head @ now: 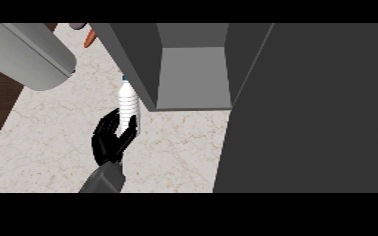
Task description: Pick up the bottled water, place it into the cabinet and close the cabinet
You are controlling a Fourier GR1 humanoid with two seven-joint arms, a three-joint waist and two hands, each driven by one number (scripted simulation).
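Fingers of the left hand are still open around the lower half of the bottled water, near the desk's middle, just left of the open cabinet. Judgement: lift straight, clear the cabinet's left wall, then swing right onto its shelf.

You have one bottled water here, standing just left of the cabinet. You have one cabinet, grey, with one door swung open on its right side. One black hand shows, below and left of the cabinet, on one grey forearm. One large grey cylinder lies well left of the cabinet. One orange thing sits by the cabinet's upper left corner; you cannot tell what it is.
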